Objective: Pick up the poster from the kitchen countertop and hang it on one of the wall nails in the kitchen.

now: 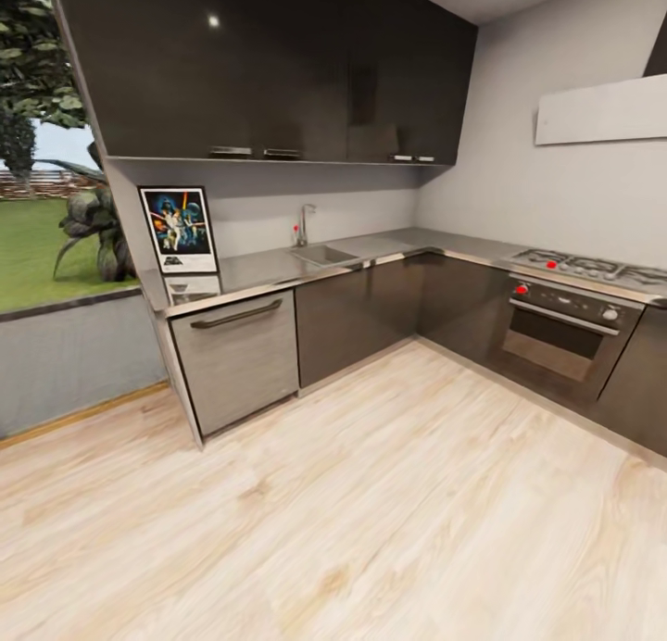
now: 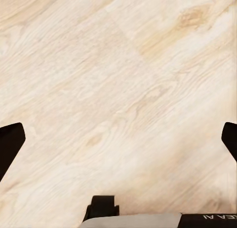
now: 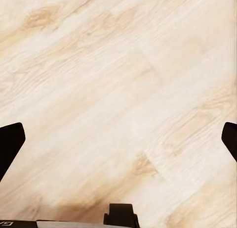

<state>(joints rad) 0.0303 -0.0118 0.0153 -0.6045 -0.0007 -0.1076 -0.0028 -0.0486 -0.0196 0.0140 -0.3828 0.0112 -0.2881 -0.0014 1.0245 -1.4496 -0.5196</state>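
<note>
Pointing down at the pale wooden floor point(image 2: 123, 89), both arms hang clear of the kitchen units. The left fingers point(image 2: 10, 144) are spread wide and hold nothing; the right fingers point(image 3: 10, 144) are likewise spread wide, touching nothing. In the head view, the poster point(image 1: 179, 230) stands upright at the left end of the tabletop point(image 1: 269, 269), leaning against the back wall, well apart from the sink point(image 1: 323, 253) and the hob point(image 1: 589, 268).
</note>
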